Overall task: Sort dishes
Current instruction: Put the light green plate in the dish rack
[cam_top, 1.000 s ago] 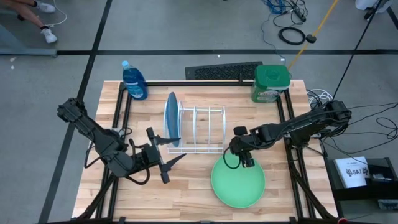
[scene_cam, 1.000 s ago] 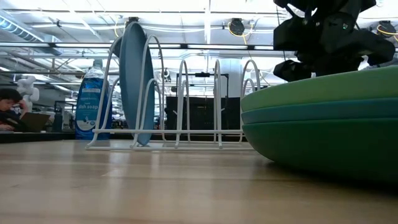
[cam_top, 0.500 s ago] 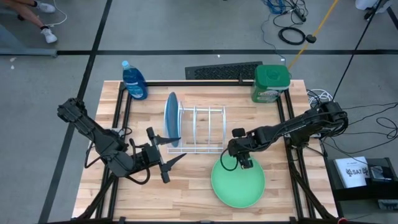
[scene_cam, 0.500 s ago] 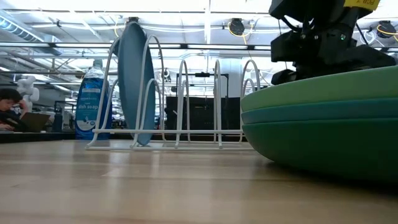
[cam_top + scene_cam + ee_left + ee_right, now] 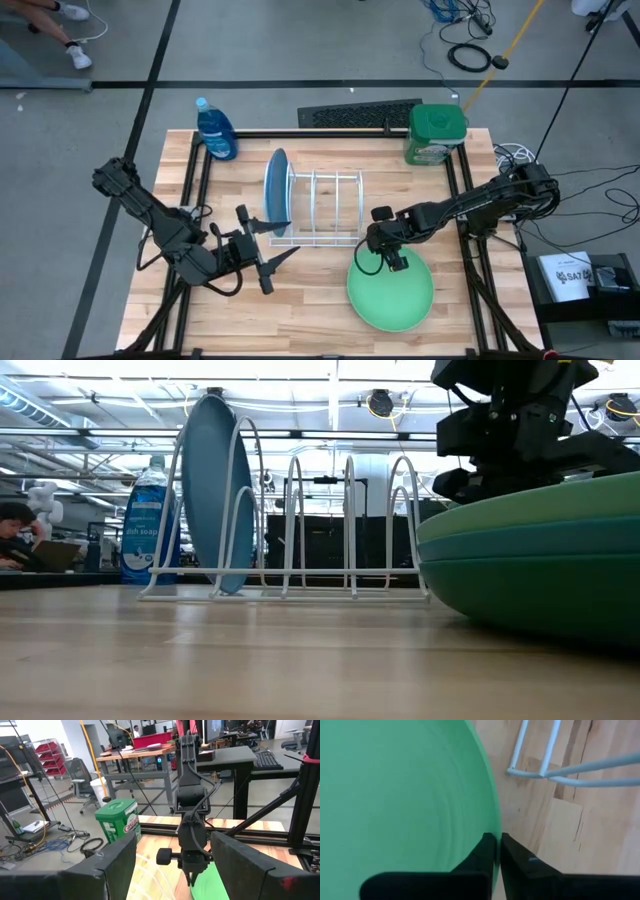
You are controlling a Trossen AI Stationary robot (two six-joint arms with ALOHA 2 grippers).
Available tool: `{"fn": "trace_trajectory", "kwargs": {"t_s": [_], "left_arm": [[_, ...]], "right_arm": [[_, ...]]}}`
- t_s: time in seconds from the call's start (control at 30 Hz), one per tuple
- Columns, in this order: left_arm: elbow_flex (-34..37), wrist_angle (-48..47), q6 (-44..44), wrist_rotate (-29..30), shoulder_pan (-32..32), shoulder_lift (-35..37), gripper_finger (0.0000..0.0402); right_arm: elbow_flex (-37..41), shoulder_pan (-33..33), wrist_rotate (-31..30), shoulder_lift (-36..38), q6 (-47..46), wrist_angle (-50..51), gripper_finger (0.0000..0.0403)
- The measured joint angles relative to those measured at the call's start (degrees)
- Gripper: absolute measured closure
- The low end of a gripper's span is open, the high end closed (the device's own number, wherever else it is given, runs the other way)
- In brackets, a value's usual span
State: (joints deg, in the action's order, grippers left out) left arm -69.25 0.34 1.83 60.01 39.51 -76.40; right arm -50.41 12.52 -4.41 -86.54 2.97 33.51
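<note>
Three dishes lie stacked on the table near the right: a light green plate (image 5: pixel 392 293) on top, a teal one (image 5: pixel 540 545) under it and a dark green one (image 5: pixel 540 595) at the bottom. A blue plate (image 5: pixel 275 188) stands on edge in the left slot of the white wire rack (image 5: pixel 325 208). My right gripper (image 5: pixel 385 260) is at the stack's far left edge, shut on the top plate. My left gripper (image 5: pixel 283 240) hovers open just left of the rack's near side, holding nothing. My right gripper pinches the light green plate's rim (image 5: pixel 495 827) between its two fingers, at the edge nearest the rack. One finger (image 5: pixel 482 855) lies on the plate's upper face and the other (image 5: pixel 517 857) outside the rim. The fingers point down. The plate rests on the stack.
A blue soap bottle (image 5: pixel 215 130) stands at the far left corner and a green canister (image 5: pixel 436 133) at the far right. Black frame rails (image 5: pixel 470 250) run along the table's sides. Bare wood lies along the near edge, left of the stack.
My right gripper has shut on the top plate's rim. The stack of plates has slid a little toward the table's right edge, away from the rack. The left arm has kept still.
</note>
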Motion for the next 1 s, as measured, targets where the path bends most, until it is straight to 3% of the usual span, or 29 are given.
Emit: {"fn": "trace_trajectory", "kwargs": {"t_s": [0.43, 0.67, 0.83, 1.0], "left_arm": [[0.0, 0.04, -0.02, 0.0, 0.0, 0.0, 0.0149], [0.0, -0.44, -0.07, -0.07, 0.0, 0.0, 0.0149], [0.0, -0.44, -0.12, -0.2, 0.0, 0.0, 0.0149], [0.0, -1.43, -0.49, -0.8, 0.0, 0.0, 0.0149]], "right_arm": [[-10.46, 3.64, -3.78, 0.02, 2.63, 9.34, 0.0401], [-16.87, 5.81, -9.21, 0.04, 3.79, 13.65, 0.0402], [-17.68, 6.02, -9.61, 0.07, 4.05, 13.99, 0.0402], [-17.68, 7.23, -13.77, 0.07, 4.81, 14.08, 0.0403]]}}
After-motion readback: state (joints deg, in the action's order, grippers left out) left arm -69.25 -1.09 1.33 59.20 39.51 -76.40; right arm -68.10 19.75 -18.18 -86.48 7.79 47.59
